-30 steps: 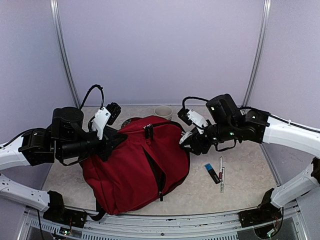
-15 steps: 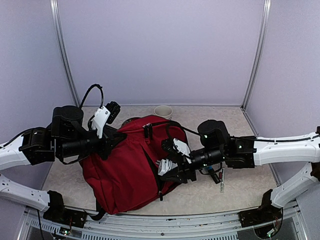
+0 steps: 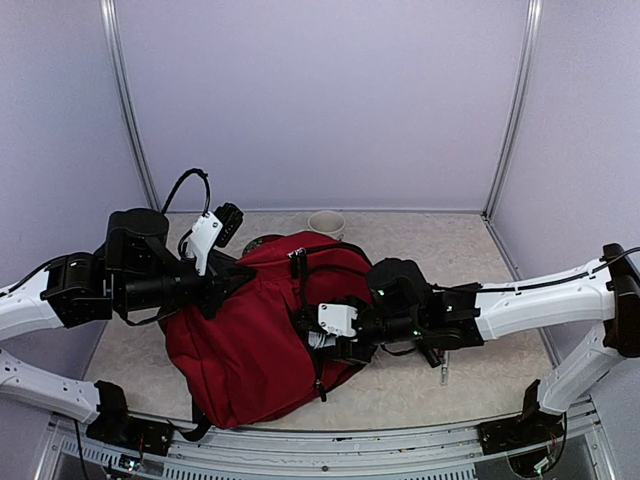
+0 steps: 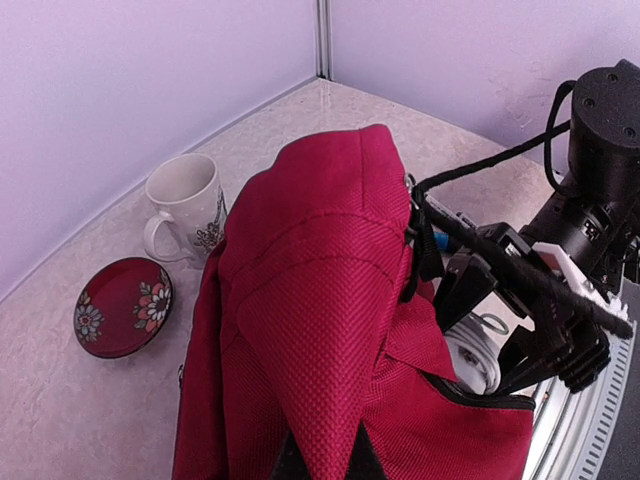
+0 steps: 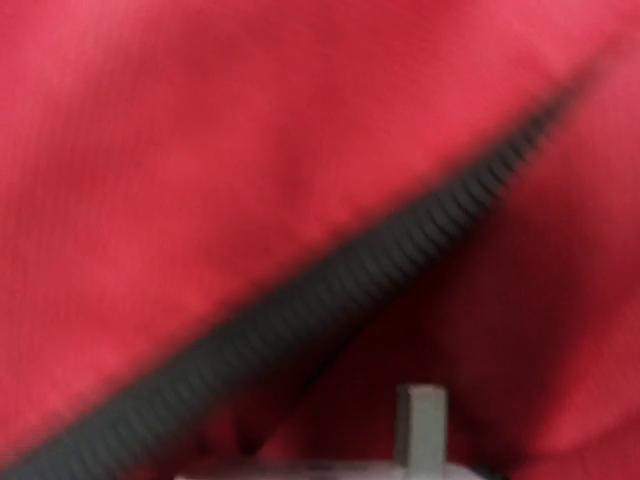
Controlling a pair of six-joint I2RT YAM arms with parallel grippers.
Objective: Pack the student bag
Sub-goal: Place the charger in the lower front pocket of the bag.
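No readable text from where I sit. Student bag [image 3: 250,340]: plain red fabric, no logo or tag I can make out in either the top or left wrist view. Mug [image 4: 185,200] and saucer [image 4: 122,307]: flower prints only, no lettering. My right wrist view shows only the bag's cloth up close, blurred, with nothing legible on it.

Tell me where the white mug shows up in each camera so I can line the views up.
Top external: the white mug stands at the back of the table, just beyond the student bag.
Left wrist: the white mug is left of centre, beside a red floral saucer.
Right wrist: not in it; only red fabric and a zipper.
Shared landmark: the student bag, in all three.
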